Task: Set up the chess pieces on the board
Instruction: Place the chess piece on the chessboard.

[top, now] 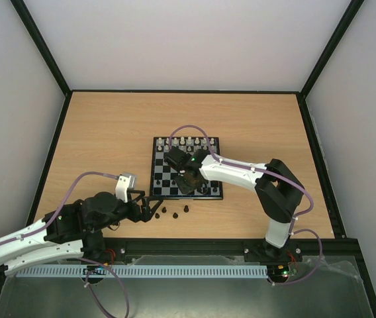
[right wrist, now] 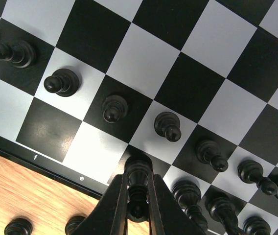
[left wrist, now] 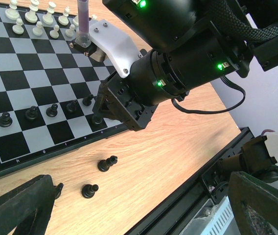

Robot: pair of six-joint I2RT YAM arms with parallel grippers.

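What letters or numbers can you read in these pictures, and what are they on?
"g": white letter on the black border of the board, right wrist view.
"f": same border, next along.
"e": same border, beside the right end effector, shut on a chess piece.
Left wrist view: small "h", "g" and "7", "8" on the board's border; markings farther along too small to read.
Top view: nothing readable.

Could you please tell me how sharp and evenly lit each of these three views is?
Top external: soft, even light, the board small in frame. Left wrist: board crisp, left gripper dark and blurred at the bottom. Right wrist: squares sharp with faint sheen, right gripper slightly soft.
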